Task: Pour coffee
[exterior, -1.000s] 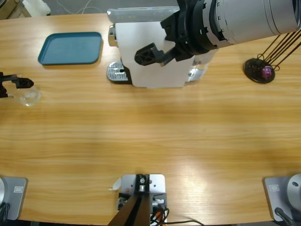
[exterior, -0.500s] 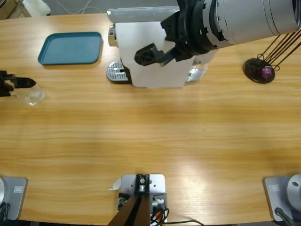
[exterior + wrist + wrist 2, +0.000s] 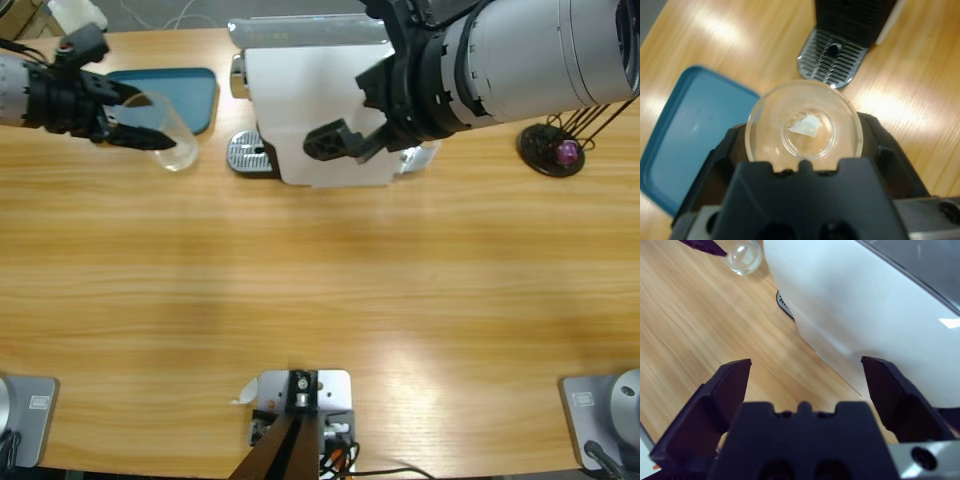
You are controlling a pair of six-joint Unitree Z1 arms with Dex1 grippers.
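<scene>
Left gripper clamped on small clear glass tumbler, left of white coffee machine's grated drip tray | right gripper spread, empty | risk: smooth glass slipping, dropping empty.

The long wooden counter carries a teal rectangular plastic tray, a white boxy coffee machine and a round black wire stand.

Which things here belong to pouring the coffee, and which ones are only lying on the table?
Belonging to the job:
- small clear glass tumbler, empty, held by the left gripper
- white coffee machine with its metal drip tray

Lying about:
- teal plastic tray
- black wire stand
</scene>
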